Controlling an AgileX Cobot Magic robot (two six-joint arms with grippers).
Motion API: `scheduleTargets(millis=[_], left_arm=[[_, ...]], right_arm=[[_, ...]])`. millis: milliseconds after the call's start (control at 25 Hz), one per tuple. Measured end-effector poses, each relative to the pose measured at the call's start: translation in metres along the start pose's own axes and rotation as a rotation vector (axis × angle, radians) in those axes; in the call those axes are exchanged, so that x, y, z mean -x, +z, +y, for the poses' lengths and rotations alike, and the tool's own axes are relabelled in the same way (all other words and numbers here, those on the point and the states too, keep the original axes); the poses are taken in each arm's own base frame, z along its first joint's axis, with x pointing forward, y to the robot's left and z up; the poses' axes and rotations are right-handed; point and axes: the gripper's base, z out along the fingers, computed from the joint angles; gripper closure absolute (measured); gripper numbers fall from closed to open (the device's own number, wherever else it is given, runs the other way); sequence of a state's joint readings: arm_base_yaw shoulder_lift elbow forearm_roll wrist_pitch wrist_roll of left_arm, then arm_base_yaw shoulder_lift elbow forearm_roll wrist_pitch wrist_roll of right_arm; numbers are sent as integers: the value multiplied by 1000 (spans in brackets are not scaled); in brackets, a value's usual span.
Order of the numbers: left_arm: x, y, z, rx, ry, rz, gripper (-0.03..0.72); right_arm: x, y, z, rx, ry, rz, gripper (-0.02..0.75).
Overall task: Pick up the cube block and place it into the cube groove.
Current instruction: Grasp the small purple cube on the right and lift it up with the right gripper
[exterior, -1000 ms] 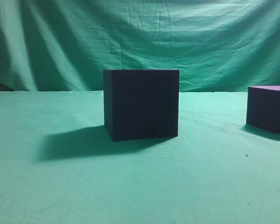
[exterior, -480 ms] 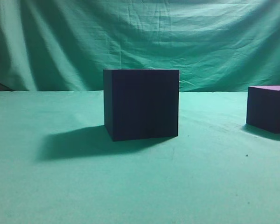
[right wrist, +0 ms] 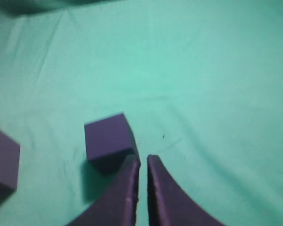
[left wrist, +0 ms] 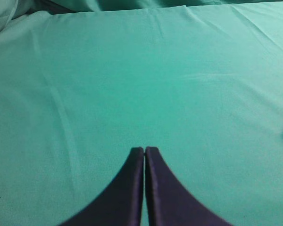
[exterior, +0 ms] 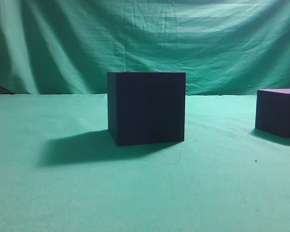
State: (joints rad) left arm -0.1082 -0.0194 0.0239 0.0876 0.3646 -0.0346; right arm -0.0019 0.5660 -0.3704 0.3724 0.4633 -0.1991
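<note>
cube groove [exterior: 146,107] blocking mid-cloth, cube block [exterior: 279,111] well apart at right, open green cloth [exterior: 135,193] between

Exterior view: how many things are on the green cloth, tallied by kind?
Large dark navy-purple cube-shaped box: 1
Small matte dark purple cube block: 1
Total: 2

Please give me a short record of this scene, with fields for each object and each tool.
cube block: on the green cloth, not held, right of the groove in the exterior view
cube groove: upright on the cloth, apart from the block
left tool: shut, empty, over bare cloth
right tool: nearly shut, empty, just beside the block
task state: block not yet picked up
</note>
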Motion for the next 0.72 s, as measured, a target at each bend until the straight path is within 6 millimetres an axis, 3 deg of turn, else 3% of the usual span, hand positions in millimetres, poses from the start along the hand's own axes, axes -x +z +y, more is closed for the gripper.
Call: scheduleTargets(millis=[80, 120, 360, 560, 720], left_arm=[[0, 0, 0, 0, 0, 0, 688], [0, 0, 0, 0, 0, 0, 688], [0, 0, 0, 0, 0, 0, 688], [0, 0, 0, 0, 0, 0, 688], [0, 0, 0, 0, 0, 0, 688]], right_arm=[[4, 8, 3, 31, -55, 79, 691], [6, 10, 6, 55, -110, 127, 738], [40, 35, 37, 225, -344, 403, 738], [58, 71, 54, 110, -449, 629, 738], [68, 101, 68, 56, -487, 703, 738]])
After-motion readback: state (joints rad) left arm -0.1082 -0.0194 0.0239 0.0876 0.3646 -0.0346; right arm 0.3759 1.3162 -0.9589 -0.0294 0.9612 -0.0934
